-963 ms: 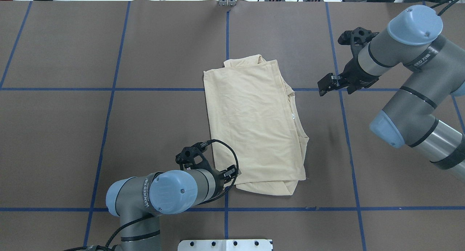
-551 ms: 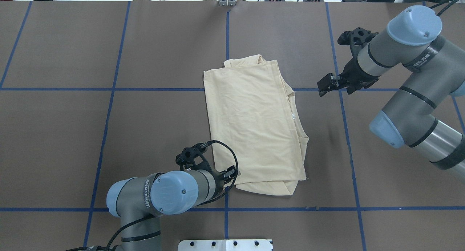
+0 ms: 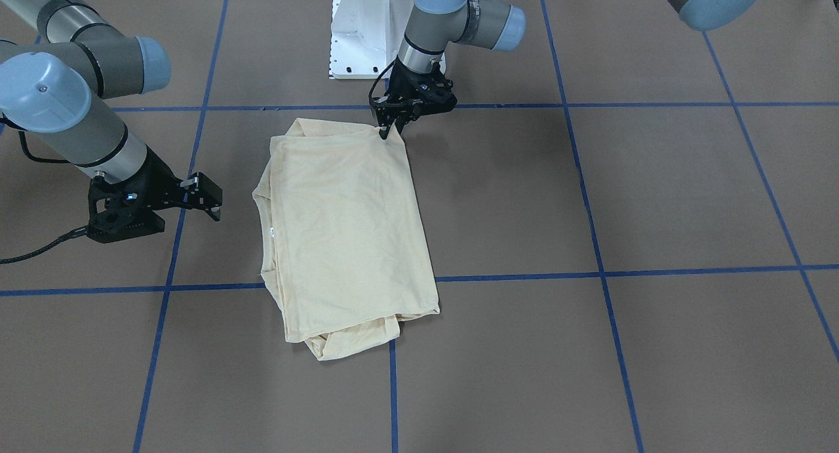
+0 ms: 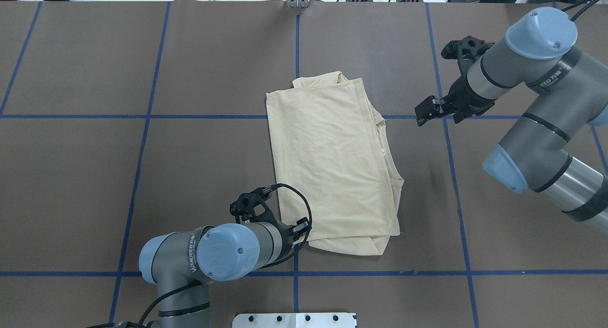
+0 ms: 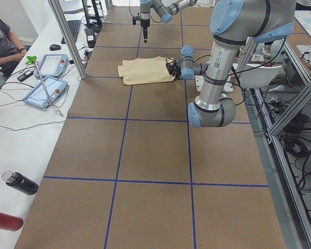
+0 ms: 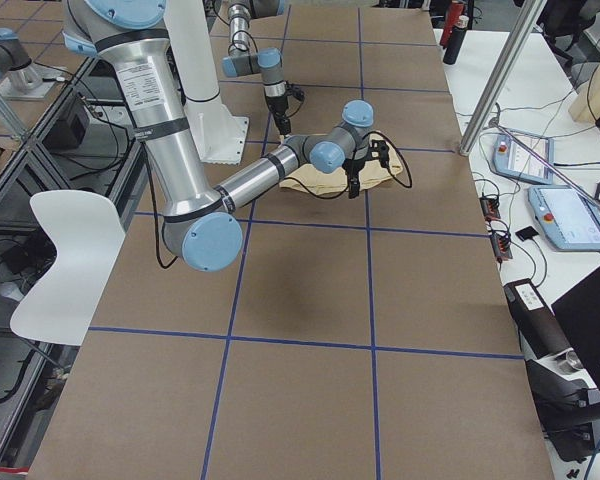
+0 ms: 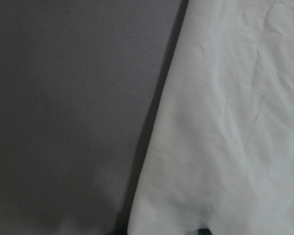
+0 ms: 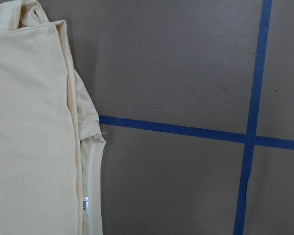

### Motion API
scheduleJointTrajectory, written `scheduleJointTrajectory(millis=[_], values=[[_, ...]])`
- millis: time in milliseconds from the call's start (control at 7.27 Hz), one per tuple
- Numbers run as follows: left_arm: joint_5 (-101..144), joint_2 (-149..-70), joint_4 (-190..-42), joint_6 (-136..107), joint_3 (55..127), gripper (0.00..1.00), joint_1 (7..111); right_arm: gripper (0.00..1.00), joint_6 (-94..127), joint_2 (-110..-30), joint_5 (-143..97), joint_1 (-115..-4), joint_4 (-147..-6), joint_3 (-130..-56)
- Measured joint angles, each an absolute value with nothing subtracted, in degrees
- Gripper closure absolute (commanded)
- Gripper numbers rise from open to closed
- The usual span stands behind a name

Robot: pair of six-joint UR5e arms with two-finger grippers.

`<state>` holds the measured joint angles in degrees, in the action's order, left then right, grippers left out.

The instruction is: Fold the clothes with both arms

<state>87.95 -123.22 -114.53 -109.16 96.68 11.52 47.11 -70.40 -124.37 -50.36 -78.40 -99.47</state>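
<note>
1. State: the T-shirt (image 4: pixel 332 162) lies mid-desk (image 4: pixel 190 176), already folded to a rough rectangle. The print is hidden, and the neck label (image 8: pixel 85 203) shows on the edge towards the robot's right.
2. The left pincer (image 3: pixel 385 130) has its tips down at the shirt's near corner on the robot's left. The left wrist view shows only cloth edge and desk, so it is not possible to tell whether it has actually bitten the fabric.
3. The right pincer (image 4: pixel 423 113) hovers off the desk near the far right-hand corner, clear of the cloth. Its jaws look parted and hold nothing.
4. Likely step: take one corner for the next fold.
5. To do it well:
   - The left should catch every layer at its corner. Loose layers peek out along the near edge and will likely spill otherwise.
   - The right should stay open and clear of the cloth.
   - The left should lift gently, since thin fabric sags and skews easily.
   - Carry low, lay edge onto edge, and release only once the cloth is flat.
</note>
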Motion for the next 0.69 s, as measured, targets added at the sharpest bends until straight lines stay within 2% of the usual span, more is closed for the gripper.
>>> scheduleJointTrajectory(millis=[138,688], values=[[88.0,-123.2,-114.5,-109.2,96.8,1.00,11.5,0.00,47.1,-70.4,-124.4,-50.4,-78.4,-99.4],[88.0,-122.9,-114.6,-109.4,98.8,1.00,11.6,0.00,48.6,-70.8,-124.4,-50.0,-78.4,-99.6]])
